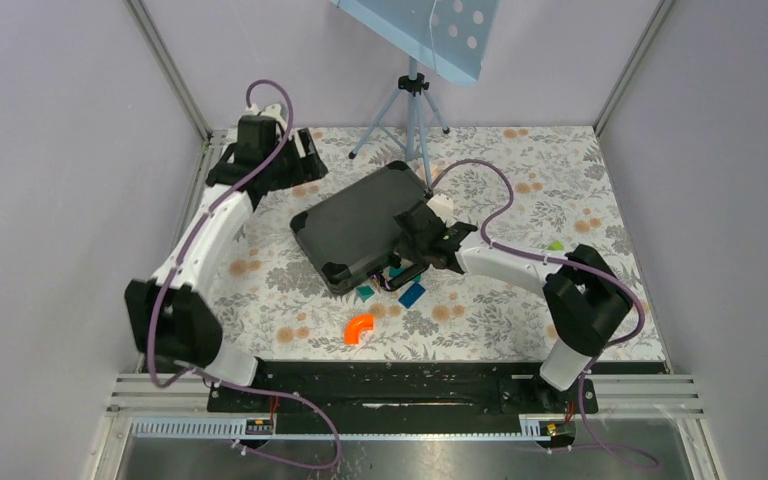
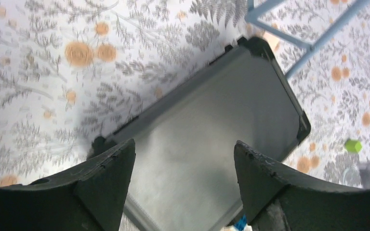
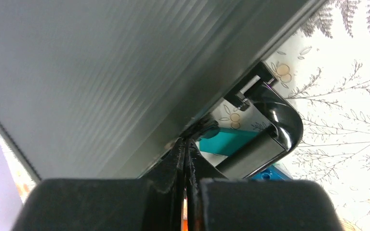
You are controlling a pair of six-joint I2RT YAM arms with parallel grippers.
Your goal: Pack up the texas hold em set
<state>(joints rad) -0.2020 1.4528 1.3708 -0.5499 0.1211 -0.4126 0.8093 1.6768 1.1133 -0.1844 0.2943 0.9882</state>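
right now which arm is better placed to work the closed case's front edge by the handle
Right. The right gripper is shut with its tips at the front edge of the case, just beside the handle. The left gripper hangs open off the case's far left, away from that edge.

My left arm (image 1: 205, 235) and right arm (image 1: 500, 262): white shells, black joint housings; purple cables (image 1: 263, 84) looping alongside; fingers (image 2: 108, 185) black, wedge-shaped, matte, rough-edged.
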